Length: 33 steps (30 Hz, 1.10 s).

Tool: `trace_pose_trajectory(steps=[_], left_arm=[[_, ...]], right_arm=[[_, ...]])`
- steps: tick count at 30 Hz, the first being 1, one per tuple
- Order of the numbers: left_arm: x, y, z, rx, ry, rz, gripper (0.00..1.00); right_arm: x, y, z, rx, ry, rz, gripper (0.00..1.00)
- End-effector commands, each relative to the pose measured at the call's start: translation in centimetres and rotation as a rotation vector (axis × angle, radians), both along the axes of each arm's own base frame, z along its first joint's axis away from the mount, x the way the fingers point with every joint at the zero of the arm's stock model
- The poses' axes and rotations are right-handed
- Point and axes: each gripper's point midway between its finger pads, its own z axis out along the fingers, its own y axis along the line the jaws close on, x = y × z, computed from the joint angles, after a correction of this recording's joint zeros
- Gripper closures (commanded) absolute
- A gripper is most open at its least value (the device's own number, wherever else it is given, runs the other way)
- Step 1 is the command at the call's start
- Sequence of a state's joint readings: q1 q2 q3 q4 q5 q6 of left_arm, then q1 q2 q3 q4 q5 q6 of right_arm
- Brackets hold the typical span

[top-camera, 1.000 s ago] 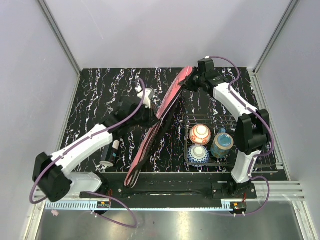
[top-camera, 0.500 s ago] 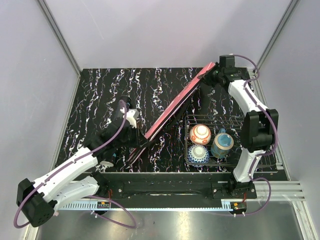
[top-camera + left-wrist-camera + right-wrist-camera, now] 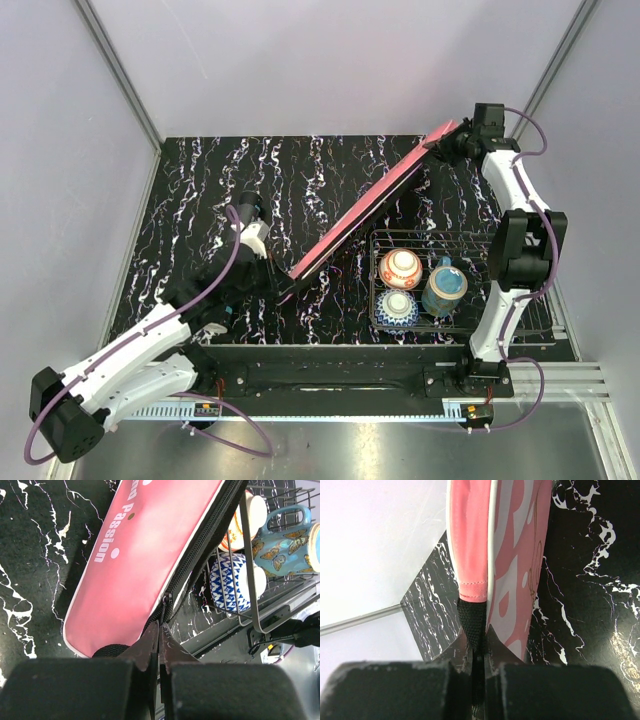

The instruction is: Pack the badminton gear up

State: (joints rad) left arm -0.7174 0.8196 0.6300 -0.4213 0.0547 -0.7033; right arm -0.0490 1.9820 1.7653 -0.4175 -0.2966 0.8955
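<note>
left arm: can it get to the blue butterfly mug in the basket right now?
Probably not yet: the left pincer is shut on the zipper pull of the pink cover, so it's tied up. Otherwise the way looks free: the mug stands close to its right, nothing over it.

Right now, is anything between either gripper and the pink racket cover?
Nothing visible. The left gripper is shut on the zipper pull at the near end of the pink racket cover; the right gripper, on the black loop at its far end. The wire basket lies beside it.
</note>
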Motion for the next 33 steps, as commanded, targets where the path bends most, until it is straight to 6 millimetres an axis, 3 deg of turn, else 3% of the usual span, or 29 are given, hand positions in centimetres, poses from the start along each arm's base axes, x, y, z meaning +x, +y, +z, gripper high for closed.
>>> trace_pose_trajectory(steps=[1,8,10,12,13,15,16,19,23,27,31,33], left_arm=[[-3.4,3.1,-5.3,0.149,0.193,0.037,1.0],[-4.0,3.7,-7.1,0.134,0.246,0.104,1.0],[-4.6,1.9,-6.3,0.052,0.249,0.021,1.0],[-4.8,-0.5,-5.1,-0.045,0.222,-0.094,1.0],[-5.5,-1.5,-4.3,-0.094,0.235,-0.155,1.0],[-4.8,-3.2,-1.7,-0.189,0.162,-0.21,1.0],[-4.9,-3.9,-0.6,-0.233,0.143,-0.249,1.0],[-4.9,-5.1,0.7,-0.307,0.162,-0.271,1.0],[-5.7,-4.5,-3.2,-0.23,0.306,-0.225,1.0],[-6.7,-3.6,-6.0,-0.211,0.383,-0.183,1.0],[-8.6,-2.2,-8.8,-0.138,0.466,-0.157,1.0],[-9.0,-1.8,-9.3,-0.13,0.485,-0.138,1.0]], right_arm=[[4.2,-7.5,6.0,-0.044,-0.225,-0.208,1.0],[5.1,-9.5,6.1,-0.072,-0.234,-0.217,1.0],[5.4,-9.3,6.5,-0.097,-0.266,-0.182,1.0],[5.5,-7.8,8.2,-0.109,-0.341,-0.134,1.0],[5.3,-7.1,7.9,-0.132,-0.353,-0.101,1.0],[4.7,-4.7,9.1,-0.138,-0.399,-0.037,1.0],[4.3,-4.1,8.0,-0.144,-0.386,-0.017,1.0],[3.8,-1.7,8.4,-0.205,-0.434,0.043,1.0],[4.8,-1.0,8.8,-0.272,-0.476,0.08,1.0],[6.0,-0.9,11.0,-0.337,-0.573,0.115,1.0],[6.9,-2.5,12.7,-0.384,-0.613,0.05,1.0],[7.4,-2.9,11.9,-0.363,-0.574,0.032,1.0]])
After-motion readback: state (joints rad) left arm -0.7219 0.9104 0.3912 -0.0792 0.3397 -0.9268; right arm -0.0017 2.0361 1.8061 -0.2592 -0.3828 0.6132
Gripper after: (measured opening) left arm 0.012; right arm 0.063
